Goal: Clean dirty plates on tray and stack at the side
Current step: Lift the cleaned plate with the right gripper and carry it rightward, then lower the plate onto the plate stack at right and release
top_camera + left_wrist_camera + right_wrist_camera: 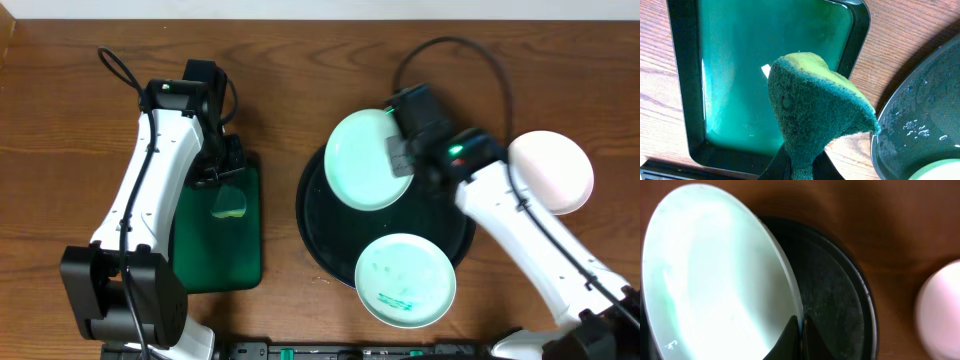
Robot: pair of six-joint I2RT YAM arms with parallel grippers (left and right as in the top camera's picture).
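My right tool (801,341) is clamped on the rim of one round white shallow plate (365,160), which tilts over the large round glossy black tray (325,235). A smeared white plate (405,282) lies at that tray's edge nearest my bases. A clean-looking plate (552,170) rests beside it on the wooden tabletop (300,60) (a blur in my wrist view). My left tool (792,167) grips a green scouring sponge (815,115) over the green rectangular tray (765,65), and the sponge hides most of its fingers. My right arm (530,235) covers part of the black tray.
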